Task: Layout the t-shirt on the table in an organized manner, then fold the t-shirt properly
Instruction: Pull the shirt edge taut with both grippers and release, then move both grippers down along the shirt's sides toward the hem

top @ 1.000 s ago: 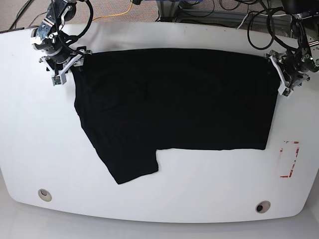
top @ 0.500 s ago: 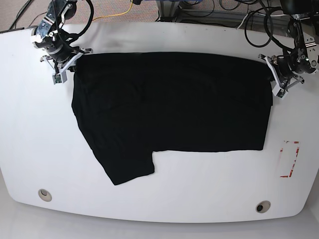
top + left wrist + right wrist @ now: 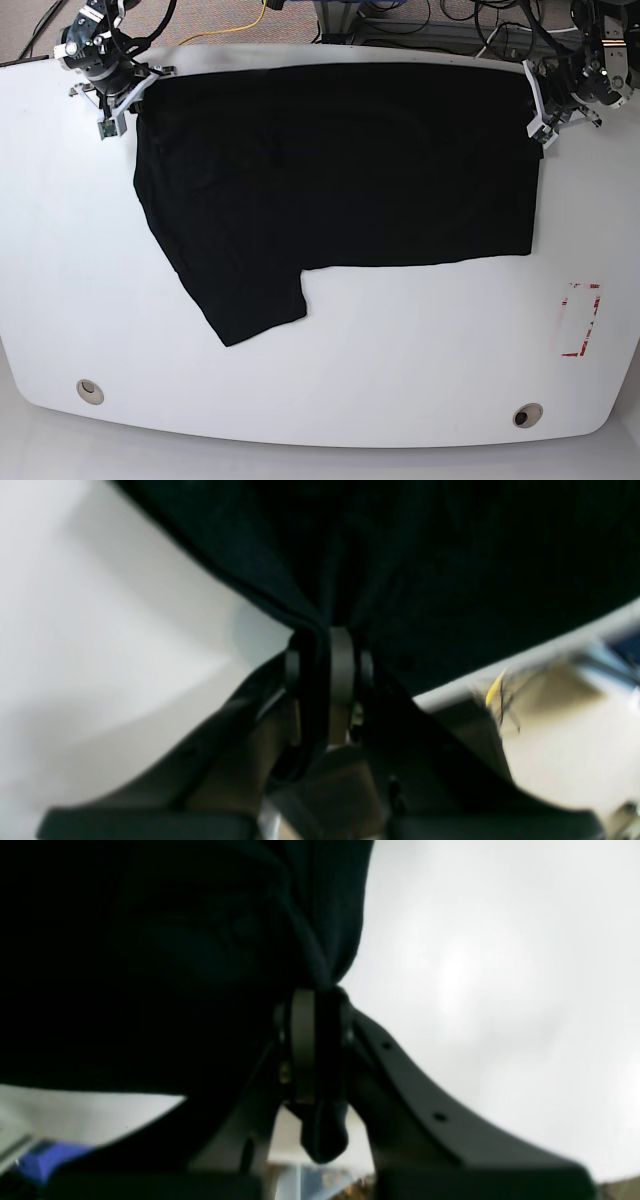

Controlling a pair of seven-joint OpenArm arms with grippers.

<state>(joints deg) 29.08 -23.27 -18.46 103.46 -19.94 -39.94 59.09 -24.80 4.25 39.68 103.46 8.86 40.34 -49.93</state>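
- Glossy white table (image 3: 330,380) fills most of the base view, with cables and bits of floor peeking out beyond its far edge.
- Two small round metal-ringed holes sit near the front edge, one on the view's left (image 3: 89,389) and one on the view's right (image 3: 526,415), and a red tape rectangle (image 3: 580,319) is over by the right side.
- The t-shirt (image 3: 340,170) is spread out black and mostly flat across the far half of the table, with its top edge running right along the far rim.
- One sleeve (image 3: 255,310) sticks out toward the front on the view's left side, ending well short of the holes.
- Left end effector (image 3: 541,108) is at the shirt's far corner on the view's right; the wrist cam shows it (image 3: 327,665) clamped tight on a bunched fold of the black cloth (image 3: 400,555).
- Right end effector (image 3: 118,100) is at the opposite far corner, and its wrist cam shows the same deal: it (image 3: 312,1040) is pinched closed on gathered fabric (image 3: 175,940), with a little nub of cloth hanging below the pads.
- No print or lettering shows anywhere, just plain black.
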